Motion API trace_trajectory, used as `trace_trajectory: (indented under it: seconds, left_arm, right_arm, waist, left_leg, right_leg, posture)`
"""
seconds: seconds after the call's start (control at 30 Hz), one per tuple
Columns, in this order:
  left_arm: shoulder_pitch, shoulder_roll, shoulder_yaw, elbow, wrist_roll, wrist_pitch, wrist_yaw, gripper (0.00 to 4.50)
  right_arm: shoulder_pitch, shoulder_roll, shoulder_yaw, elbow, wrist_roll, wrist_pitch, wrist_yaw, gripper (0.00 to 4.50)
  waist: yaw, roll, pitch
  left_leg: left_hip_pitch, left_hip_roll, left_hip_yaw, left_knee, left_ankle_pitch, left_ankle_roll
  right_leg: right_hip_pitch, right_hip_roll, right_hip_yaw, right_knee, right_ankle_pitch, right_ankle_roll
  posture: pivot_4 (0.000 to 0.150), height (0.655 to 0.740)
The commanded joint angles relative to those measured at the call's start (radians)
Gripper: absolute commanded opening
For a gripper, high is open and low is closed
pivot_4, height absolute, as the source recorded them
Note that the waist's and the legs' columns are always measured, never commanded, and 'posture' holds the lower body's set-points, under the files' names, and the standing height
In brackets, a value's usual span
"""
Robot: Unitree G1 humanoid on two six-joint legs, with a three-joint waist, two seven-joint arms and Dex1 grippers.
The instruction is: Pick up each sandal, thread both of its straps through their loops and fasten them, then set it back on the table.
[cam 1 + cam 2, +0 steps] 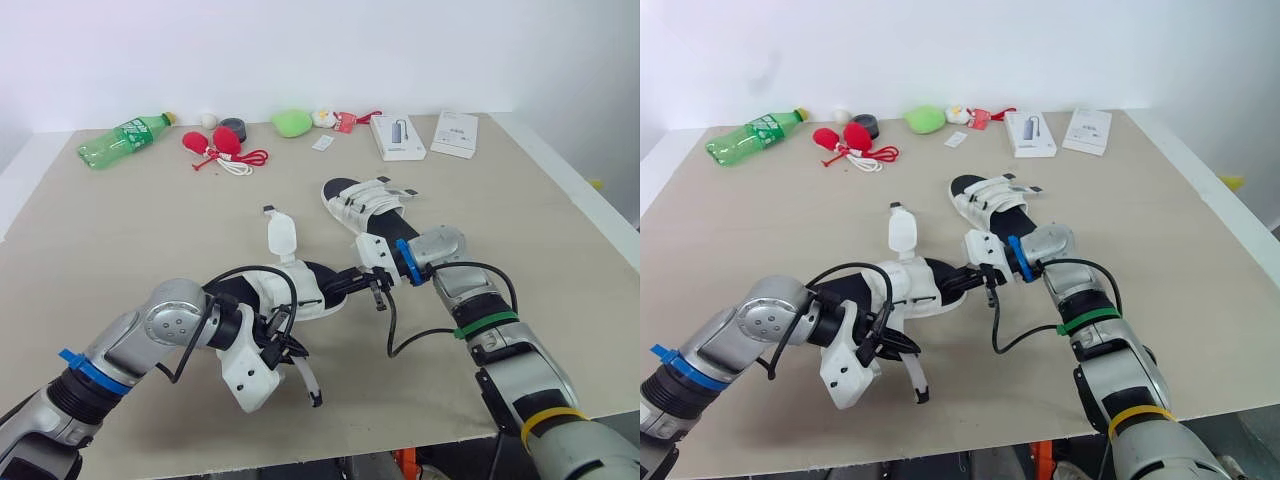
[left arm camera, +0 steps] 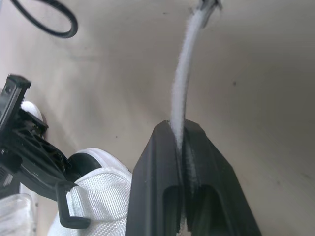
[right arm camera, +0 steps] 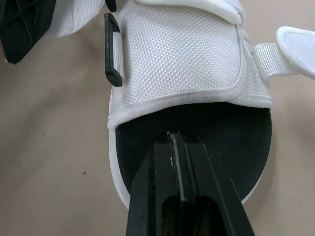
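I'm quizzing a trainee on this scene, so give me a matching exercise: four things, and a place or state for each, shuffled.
1 green bottle
2 white strap
3 near sandal
4 far sandal

A clamped in the left gripper
B untouched, just beyond the right gripper
C on its side, far left of the table
D footbed under the right gripper's shut jaws

Pairs: 1-C, 2-A, 3-D, 4-B

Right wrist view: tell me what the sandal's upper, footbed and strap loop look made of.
White sandal upper: woven synthetic mesh, matte, by its dotted weave. Black footbed: probably foam or rubber, smooth and dull. Black rectangular strap loop: likely hard plastic, with moulded edges and slight sheen.
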Motion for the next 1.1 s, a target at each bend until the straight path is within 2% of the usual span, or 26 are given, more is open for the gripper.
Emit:
trace_trajectory:
  seconds: [0.03,0.2,0.33,0.47,0.63,0.77,1.1]
  left_arm:
    - [0.015,-0.004,0.029,-0.028,-0.081,0.093,-0.001,0.08]
    - [0.044,0.006,0.118,-0.096,-0.300,0.359,0.002,0.08]
    - [0.032,-0.005,0.236,-0.138,-0.524,0.666,0.064,0.08]
    - [0.026,-0.055,0.356,-0.144,-0.774,0.967,0.194,0.08]
    - [0.046,-0.140,0.509,-0.098,-0.981,1.193,0.393,0.08]
    - [0.090,-0.182,0.575,-0.092,-1.051,1.273,0.483,0.08]
    - [0.146,-0.220,0.589,-0.011,-1.010,1.254,0.520,0.08]
  right_arm:
    - [0.006,-0.013,0.000,-0.019,-0.002,-0.002,0.000,0.00]
    - [0.008,-0.014,0.000,-0.022,-0.002,-0.002,0.000,0.00]
    - [0.009,-0.016,0.000,-0.022,-0.002,-0.004,-0.001,0.00]
    - [0.010,-0.013,0.001,-0.022,-0.002,-0.006,-0.001,0.00]
    - [-0.003,-0.012,-0.001,-0.009,-0.004,-0.012,-0.004,0.00]
    - [0.000,-0.015,-0.002,-0.014,-0.003,-0.012,-0.003,0.00]
    - [-0.013,-0.008,0.000,-0.005,-0.002,-0.015,-0.003,0.00]
  waist:
    - [0.000,0.000,0.000]
    - [0.000,0.000,0.000]
    - [-0.001,0.000,0.000]
    - [-0.001,0.000,0.000]
    - [-0.001,0.000,0.000]
    - [-0.001,0.000,0.000]
    - [-0.001,0.000,0.000]
  left_leg:
    - [0.000,0.000,0.000,0.000,0.000,0.000]
    - [0.000,0.000,0.000,0.000,0.000,0.000]
    - [0.000,0.000,0.000,0.000,0.000,0.000]
    - [0.000,0.000,0.000,0.001,0.000,0.000]
    - [0.001,0.000,-0.001,0.001,0.000,0.000]
    - [0.001,0.000,-0.001,0.001,0.000,0.000]
    - [0.001,0.000,-0.001,0.002,0.000,0.000]
  right_leg:
    - [0.000,0.000,0.000,0.000,0.000,0.000]
    - [0.000,0.000,0.000,0.001,0.000,0.000]
    - [0.000,0.000,0.000,0.001,0.000,0.000]
    - [0.000,0.000,0.000,0.001,0.000,0.000]
    - [0.000,0.000,0.000,0.002,0.002,0.004]
    - [0.001,0.000,0.000,0.002,0.002,0.004]
    - [0.001,0.000,0.000,0.001,0.003,0.003]
  posture:
    - [0.150,0.7400]
    - [0.150,0.7400]
    - [0.150,0.7400]
    - [0.150,0.7400]
    - [0.150,0.7400]
    - [0.150,0.7400]
    - [0.150,0.7400]
